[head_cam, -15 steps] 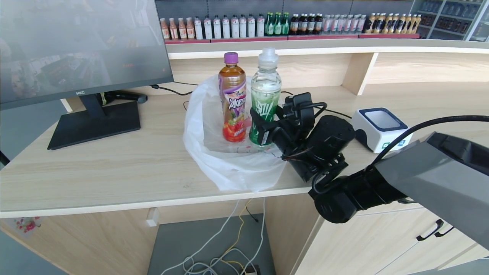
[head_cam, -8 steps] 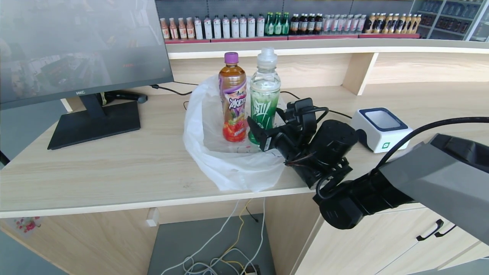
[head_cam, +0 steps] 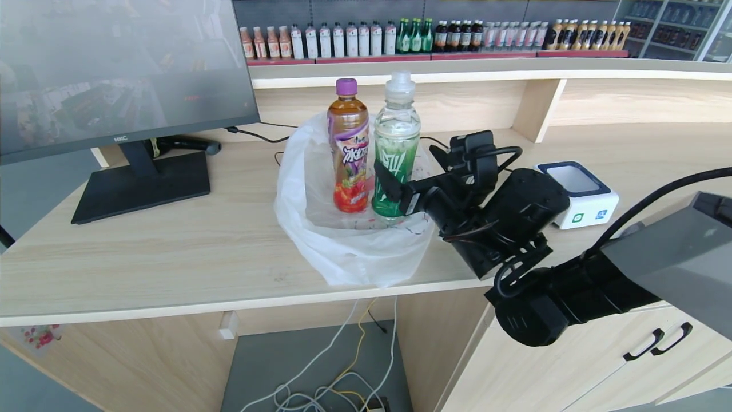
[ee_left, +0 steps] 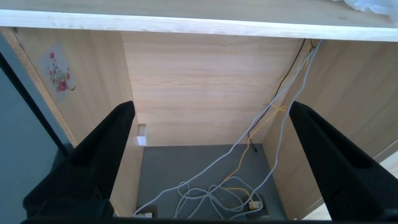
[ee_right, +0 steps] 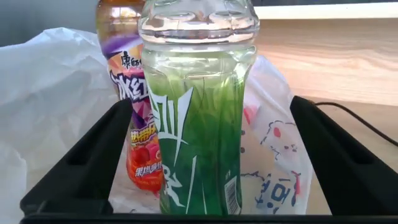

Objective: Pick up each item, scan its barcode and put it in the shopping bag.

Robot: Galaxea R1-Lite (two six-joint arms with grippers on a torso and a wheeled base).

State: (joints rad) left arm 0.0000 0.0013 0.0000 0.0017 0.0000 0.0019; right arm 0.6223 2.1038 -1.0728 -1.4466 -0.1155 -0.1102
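Standing in shopping bag [head_cam: 349, 257]: green bottle [head_cam: 394, 149], tea bottle [head_cam: 347, 143] (two total); left gripper [ee_left: 211, 111], right gripper [ee_right: 211, 106] spread.

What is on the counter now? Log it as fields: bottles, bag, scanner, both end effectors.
bag: white, open, on the counter
tea bottle: upright in bag
green bottle: upright in bag, close beside tea bottle
scanner: on counter, right of bag
right end effector: open, fingers either side of green bottle, not gripping
left end effector: open, empty, above counter level
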